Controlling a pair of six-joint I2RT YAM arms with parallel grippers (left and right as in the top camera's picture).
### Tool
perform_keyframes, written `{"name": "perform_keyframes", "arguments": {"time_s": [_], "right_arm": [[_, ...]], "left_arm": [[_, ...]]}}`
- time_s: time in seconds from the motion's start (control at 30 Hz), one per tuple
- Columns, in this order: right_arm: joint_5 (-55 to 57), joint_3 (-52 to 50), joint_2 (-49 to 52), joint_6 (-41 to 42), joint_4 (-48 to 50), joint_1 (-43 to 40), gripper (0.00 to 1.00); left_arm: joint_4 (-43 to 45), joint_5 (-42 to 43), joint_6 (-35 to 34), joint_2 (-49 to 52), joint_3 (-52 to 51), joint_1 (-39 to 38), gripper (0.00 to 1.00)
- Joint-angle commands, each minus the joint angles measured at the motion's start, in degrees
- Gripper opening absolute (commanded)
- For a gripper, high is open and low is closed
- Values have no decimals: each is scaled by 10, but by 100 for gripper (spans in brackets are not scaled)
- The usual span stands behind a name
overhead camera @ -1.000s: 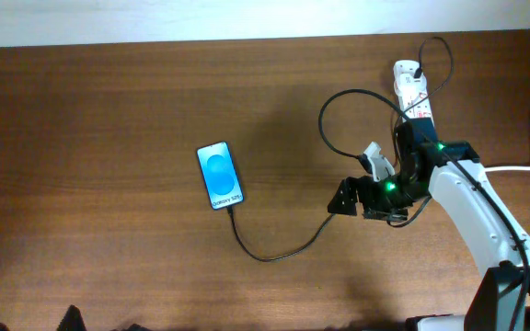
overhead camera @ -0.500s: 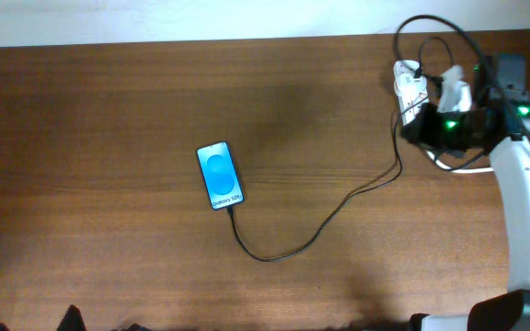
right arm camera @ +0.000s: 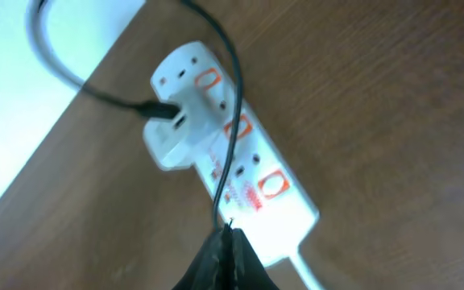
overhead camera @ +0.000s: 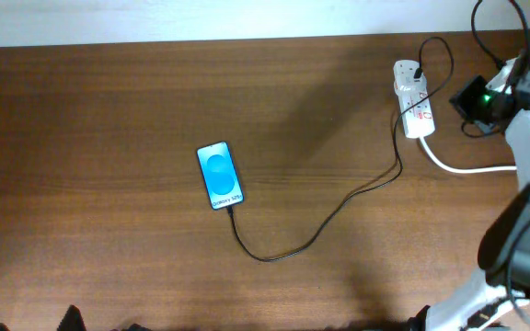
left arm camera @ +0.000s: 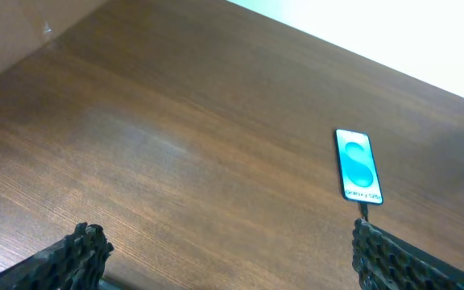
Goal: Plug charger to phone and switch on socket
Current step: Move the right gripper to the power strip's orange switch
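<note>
Overhead, surface: you see a brown wooden table (overhead camera: 109, 110) with a white strip (overhead camera: 155, 18) along its far edge.
Overhead, task things: the socket (overhead camera: 414, 101) sits near your right gripper (overhead camera: 467, 97). The charger (overhead camera: 339, 207) runs from it to the phone (overhead camera: 220, 175), well apart from those fingers.
Left wrist: your left gripper (left arm camera: 230, 246) is spread wide, with the phone ahead of it.
Right wrist: the fingers (right arm camera: 220, 262) are pressed together, the socket is just beyond their tips, and the charger's end is seated in it.

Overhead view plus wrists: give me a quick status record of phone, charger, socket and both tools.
phone: flat on table, screen lit blue
socket: far right of table; switch state unclear
charger: tip at phone's bottom edge, other end plugged into socket
left tool: open, empty, away from phone
right tool: shut, to the right of socket, not touching it
</note>
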Motion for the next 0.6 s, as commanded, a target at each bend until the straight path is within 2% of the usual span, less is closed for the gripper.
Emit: {"name": "perform_keyframes", "arguments": {"time_s": [0.0, 0.3, 0.57], "right_arm": [[5, 14, 56, 20, 39, -1, 4], [11, 106, 185, 29, 72, 4, 4], [-16, 107, 208, 41, 117, 24, 4]], "left_arm": [[0, -2, 7, 2, 0, 2, 99], [0, -2, 7, 2, 0, 2, 99], [0, -2, 7, 2, 0, 2, 99]]}}
